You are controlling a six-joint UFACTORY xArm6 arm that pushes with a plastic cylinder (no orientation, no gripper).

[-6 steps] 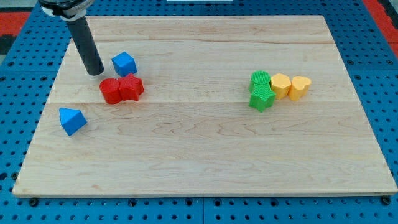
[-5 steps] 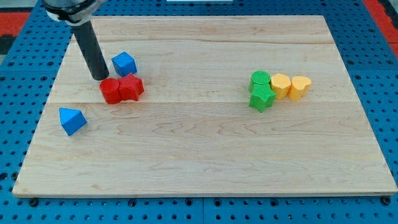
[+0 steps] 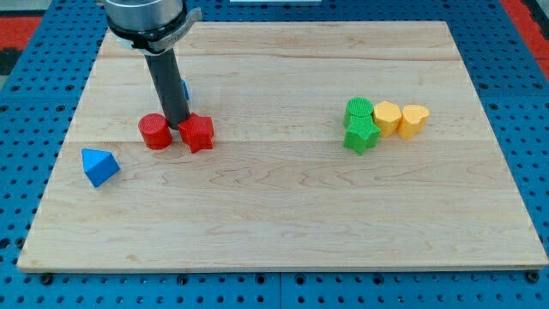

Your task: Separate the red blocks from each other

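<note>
My tip (image 3: 177,125) stands in the gap between the red cylinder (image 3: 155,132) on its left and the red star block (image 3: 196,133) on its right; the two are apart. No jaws appear, only the rod.

A blue block (image 3: 184,89) peeks from behind the rod. Left and below lies a blue pyramid (image 3: 99,166), near the worktop (image 3: 283,223) edge. Far right cluster a green cylinder (image 3: 358,110), green star (image 3: 361,135), yellow hexagon block (image 3: 387,117) and yellow heart (image 3: 414,120).

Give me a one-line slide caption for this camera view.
My tip sits between the red cylinder and the red star block, holding them apart on the wooden board.
</note>
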